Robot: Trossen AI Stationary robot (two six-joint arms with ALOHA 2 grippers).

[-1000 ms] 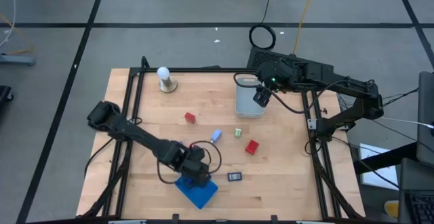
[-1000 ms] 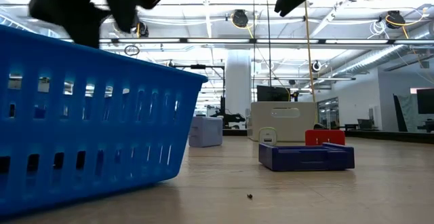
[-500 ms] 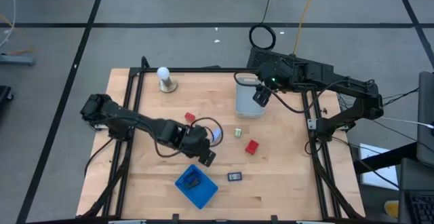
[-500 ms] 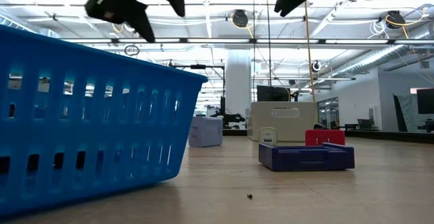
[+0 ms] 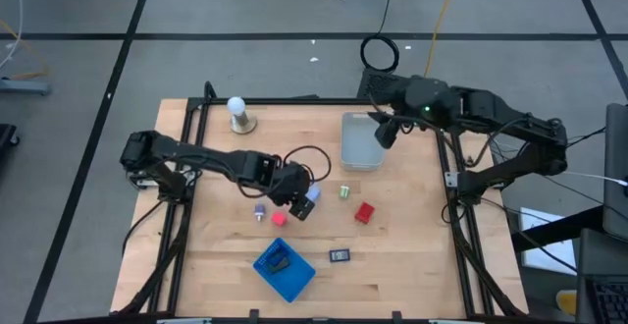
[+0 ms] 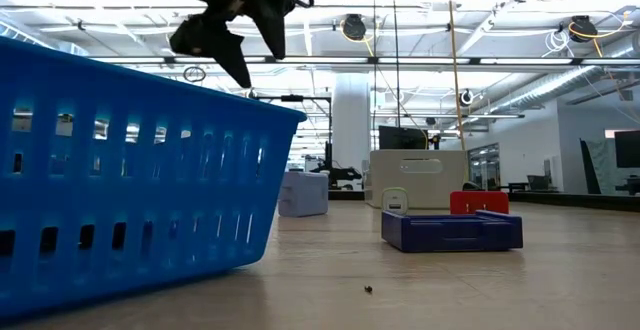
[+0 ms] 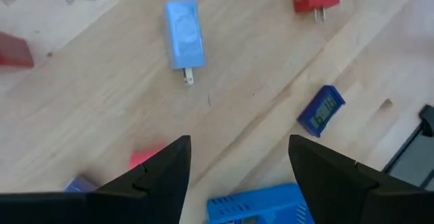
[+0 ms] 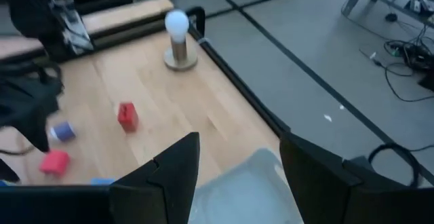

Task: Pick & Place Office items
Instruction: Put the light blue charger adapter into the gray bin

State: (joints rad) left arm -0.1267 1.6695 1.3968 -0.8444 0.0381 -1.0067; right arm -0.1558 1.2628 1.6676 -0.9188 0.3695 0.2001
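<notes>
My left gripper [image 5: 300,206] hangs open above the middle of the table, nothing between its fingers [image 7: 157,176]. Under and around it lie office items: a pale blue plug piece [image 7: 184,35], a red block [image 5: 278,218], a small purple bit [image 5: 259,211], a green bit [image 5: 344,192], a red plug piece [image 5: 364,212] and a flat dark rectangle [image 5: 340,255]. Another dark piece [image 5: 279,259] lies in the blue tray [image 5: 297,281]. My right gripper [image 5: 385,134] stands open, high over the clear bin [image 5: 359,150].
A white ball on a round stand [image 5: 238,115] sits at the far left. One more red block [image 8: 127,115] lies beyond the left arm. The black frame rails [image 5: 459,216] run along the left and right table sides. Bare wood shows near the right front corner.
My left gripper has gone from over the blue tray toward the table's far edge and up, staying open, and now hangs over the loose items. The dark piece stays in the tray. My right gripper has risen a little over the clear bin and tipped more level.
</notes>
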